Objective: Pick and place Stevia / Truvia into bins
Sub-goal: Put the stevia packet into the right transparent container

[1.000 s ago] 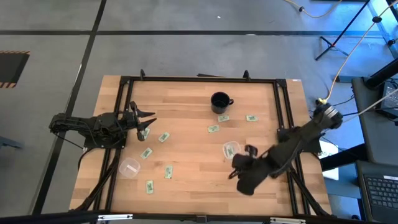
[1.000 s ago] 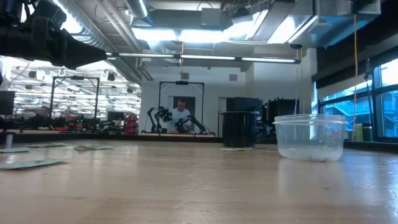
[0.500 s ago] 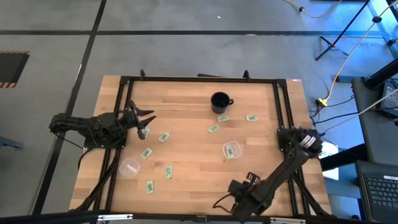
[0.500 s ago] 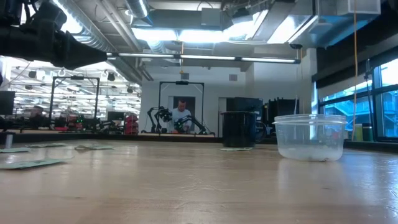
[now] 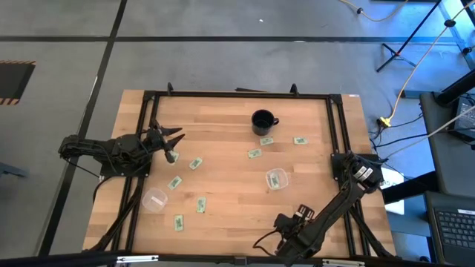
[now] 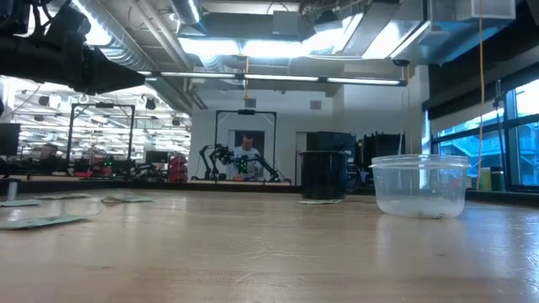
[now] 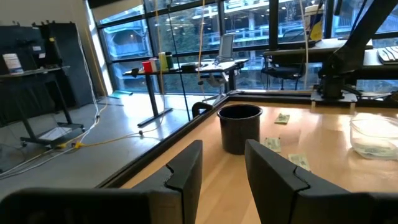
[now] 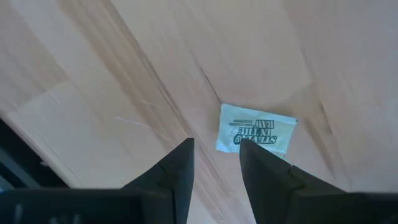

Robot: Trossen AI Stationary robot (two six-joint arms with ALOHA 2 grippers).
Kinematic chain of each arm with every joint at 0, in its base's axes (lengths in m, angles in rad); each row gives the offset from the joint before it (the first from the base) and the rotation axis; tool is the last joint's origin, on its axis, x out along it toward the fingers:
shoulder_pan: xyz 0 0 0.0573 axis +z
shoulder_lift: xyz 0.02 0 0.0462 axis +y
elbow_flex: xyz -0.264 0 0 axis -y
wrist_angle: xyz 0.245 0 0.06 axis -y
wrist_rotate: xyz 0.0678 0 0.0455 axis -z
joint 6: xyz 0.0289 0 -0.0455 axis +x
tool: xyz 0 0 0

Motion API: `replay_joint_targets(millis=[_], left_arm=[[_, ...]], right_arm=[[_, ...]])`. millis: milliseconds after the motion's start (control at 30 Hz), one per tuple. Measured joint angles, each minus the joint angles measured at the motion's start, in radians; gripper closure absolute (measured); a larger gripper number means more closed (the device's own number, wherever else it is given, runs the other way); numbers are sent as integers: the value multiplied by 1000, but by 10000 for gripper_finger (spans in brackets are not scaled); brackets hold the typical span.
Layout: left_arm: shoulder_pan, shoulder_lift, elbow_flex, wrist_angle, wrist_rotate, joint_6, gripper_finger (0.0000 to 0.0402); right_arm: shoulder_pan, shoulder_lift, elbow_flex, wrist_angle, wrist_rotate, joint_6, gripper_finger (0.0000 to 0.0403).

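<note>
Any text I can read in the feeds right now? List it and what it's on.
"STEVIA IN THE RAW": on the sachet just ahead of the right gripper, printed upside down in that wrist view.
Other sachets on the table: print too small to read.
Mug, cups: no text visible.

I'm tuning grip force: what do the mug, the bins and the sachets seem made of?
Mug: matte black, likely ceramic or plastic. Bins: clear thin plastic; the table shows through. Sachets: paper, printed green, flat with a crimped edge.

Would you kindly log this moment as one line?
left gripper: open, empty, left edge | right gripper: open, above sachet | right cup: holds sachet | left cup: empty
</note>
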Motion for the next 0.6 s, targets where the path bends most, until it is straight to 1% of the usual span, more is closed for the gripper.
replay_joint_targets(millis=[100,600], left_arm=[[0,0,0,0,0,0,285],[0,0,0,0,0,0,285]], right_arm=[[0,0,0,13,0,38,271],[1,0,0,-12,0,37,271]])
